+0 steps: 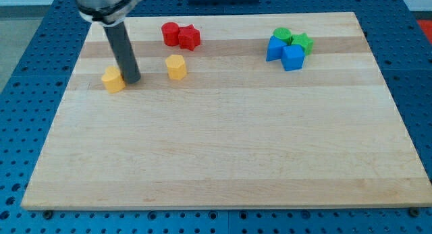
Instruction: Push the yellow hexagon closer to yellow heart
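The yellow hexagon [176, 67] sits on the wooden board [223, 146] in its upper left part. A second yellow block, which looks like the yellow heart [112, 79], lies further left near the board's left edge. My tip [133, 81] rests on the board, touching or almost touching the heart's right side, and the rod hides part of that block. The tip is left of the hexagon with a clear gap between them.
A red cylinder [169, 33] and a red star [190, 38] touch each other above the hexagon. At the upper right, a green cylinder [282, 36], a green star [302, 42], a blue triangle [273, 49] and a blue cube [293, 58] form a tight cluster.
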